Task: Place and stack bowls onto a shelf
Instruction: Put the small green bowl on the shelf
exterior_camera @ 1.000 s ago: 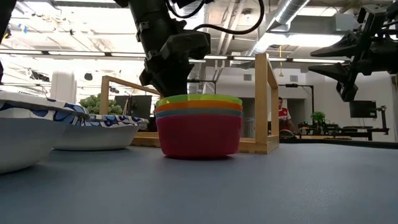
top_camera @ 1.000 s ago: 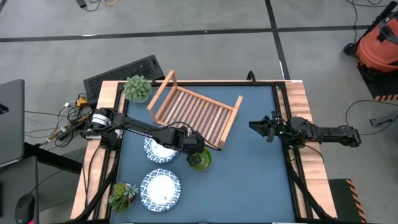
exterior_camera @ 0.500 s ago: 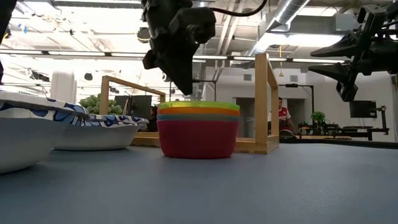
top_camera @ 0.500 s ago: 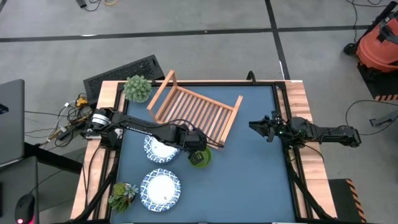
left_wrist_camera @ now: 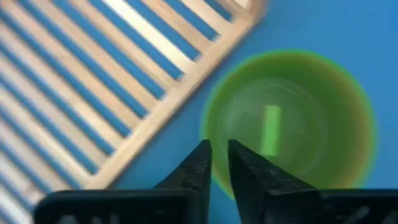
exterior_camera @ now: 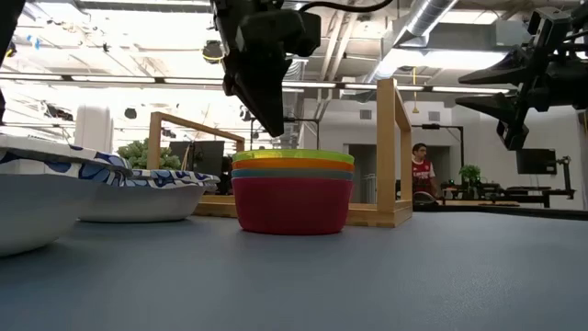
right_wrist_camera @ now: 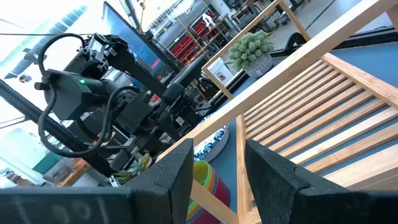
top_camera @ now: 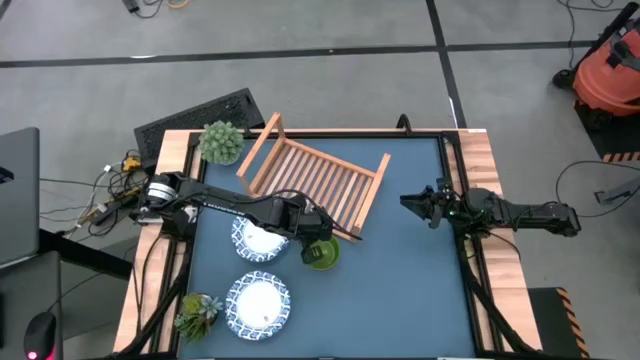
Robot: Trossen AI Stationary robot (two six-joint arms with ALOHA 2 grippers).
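Your left gripper [left_wrist_camera: 215, 163] hangs just above the near rim of the nested small bowls [exterior_camera: 293, 190], green on top [left_wrist_camera: 289, 127], fingers nearly together with only a slit between them, holding nothing. The stack sits on the blue tabletop [top_camera: 400, 290] just beside the wooden slatted shelf [top_camera: 315, 182], not on it. Risk: if you close on one wall of the top bowl you may lift only the green one, or tip the whole stack; the shelf rail right next to it could catch a finger on the way in. Two white blue-rimmed bowls [top_camera: 258, 304] also wait on the table beside the stack. The right gripper [right_wrist_camera: 214, 171] is parked at the table's right edge, fingers apart, empty. Beyond: potted plants [top_camera: 221, 142], grey floor, an orange shop vac [top_camera: 610, 66].
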